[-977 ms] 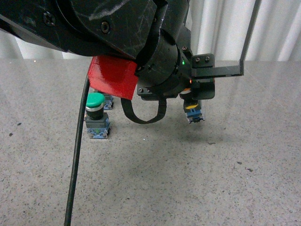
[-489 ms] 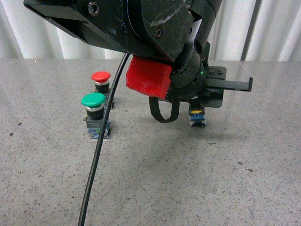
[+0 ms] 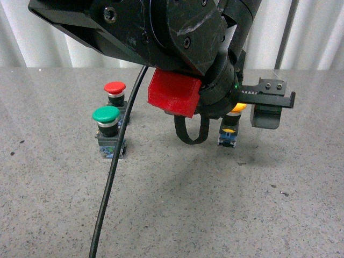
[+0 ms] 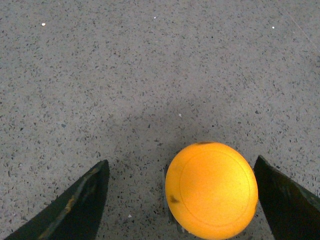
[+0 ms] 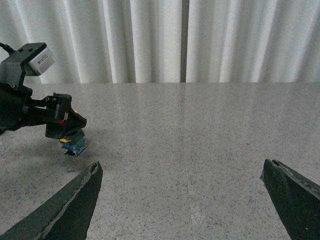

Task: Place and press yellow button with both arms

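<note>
Grey speckled stone worktop (image 3: 226,215), glossy toward its far edge. Behind that edge hang white pleated curtains (image 5: 135,40) with one dark upright strip (image 5: 184,40) among them.

Three buttons stand on the worktop, one of each colour. The red button (image 3: 115,87) is nearest the far edge, with the green button (image 3: 106,114) just in front of it, both in the left half. The yellow button (image 3: 228,129) stands upright right of centre, well apart from the other two.

One arm shows in the front view: the left arm (image 3: 161,32), with one red cover (image 3: 173,94), reaching over the middle. One black cable (image 3: 115,177) hangs from it toward the near edge.

The left jaws are apart, one finger on each side of the yellow cap (image 4: 211,189). One finger (image 4: 287,200) is just beside the cap; whether it touches is hard to tell from the wrist view. The other (image 4: 75,205) leaves a clear gap.

The right jaws show only in their own wrist view, as two fingertips (image 5: 70,210) spread wide over bare worktop with nothing between them, well apart from the yellow button
</note>
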